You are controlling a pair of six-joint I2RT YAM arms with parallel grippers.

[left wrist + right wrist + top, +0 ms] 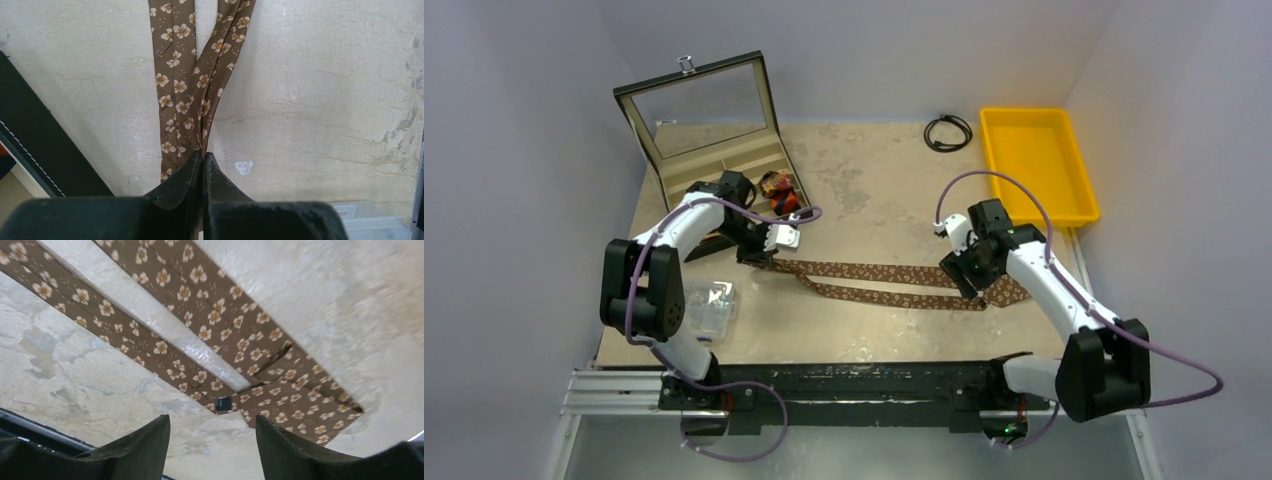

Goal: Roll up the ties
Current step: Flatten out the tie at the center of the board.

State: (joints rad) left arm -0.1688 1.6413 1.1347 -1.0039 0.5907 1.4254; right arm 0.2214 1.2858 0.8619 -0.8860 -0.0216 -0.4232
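Your left end effector [780,238] is clamped on the brown floral tie [874,282] where its two strands meet; the tie lies doubled across the table [864,190], your right end effector [972,272] gaping above its broad end. Rolling looks unstarted: next, wind from that pinch. Only the left wrist view proves the clamp.

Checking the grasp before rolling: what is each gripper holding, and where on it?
The left gripper pinches the brown tie where its two runs meet; the right gripper is open over the tie's wide end, holding nothing.
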